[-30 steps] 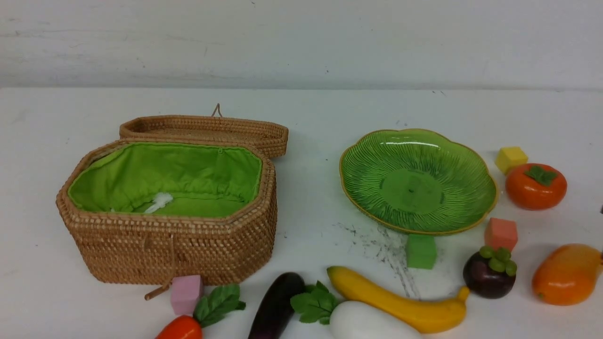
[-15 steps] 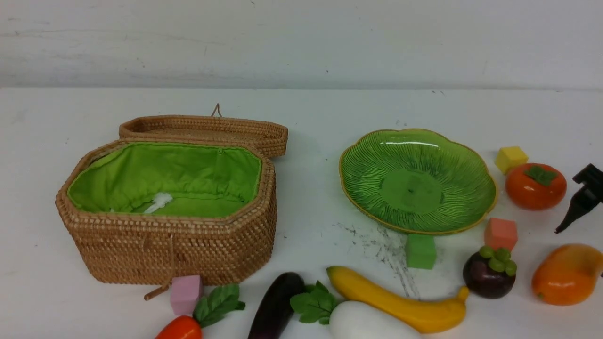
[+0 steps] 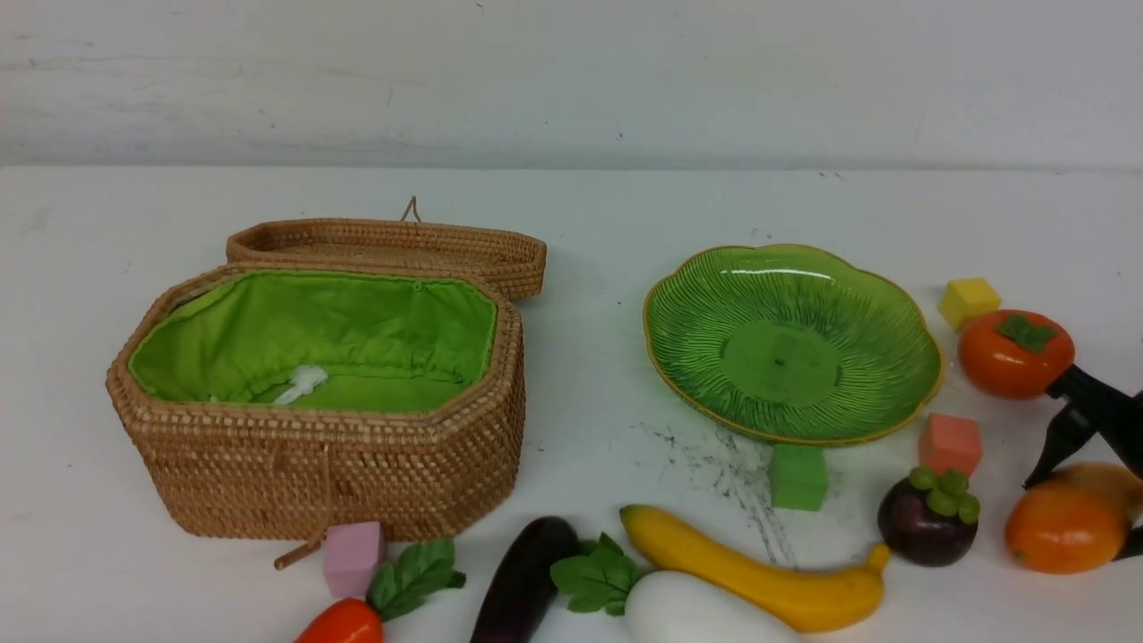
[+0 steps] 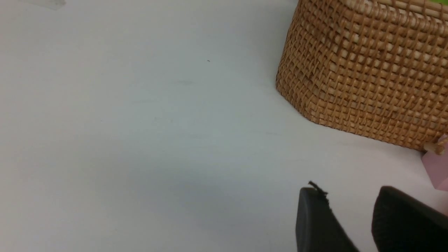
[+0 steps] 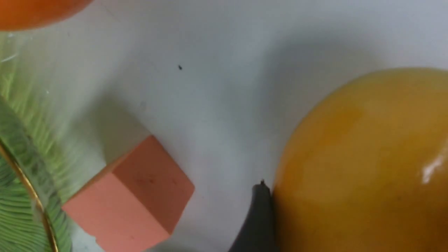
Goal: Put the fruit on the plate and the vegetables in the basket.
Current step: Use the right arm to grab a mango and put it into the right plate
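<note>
Mango [image 3: 1063,527], on the table right of the plate [image 3: 688,357], now sits between my right pincer's [image 3: 1080,516] wide-spread jaws. A second ago I was out of frame, and it has since nudged, so the pick is starting. One finger is cut off at the edge — whether I truly grip yet, I cannot tell.

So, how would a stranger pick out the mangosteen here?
Find the green plate on the right. Closer to the robot, just past the salmon cube, sits the mangosteen. Unlike the orange mango beside it, it is a dark purple ball with a green cap.
</note>
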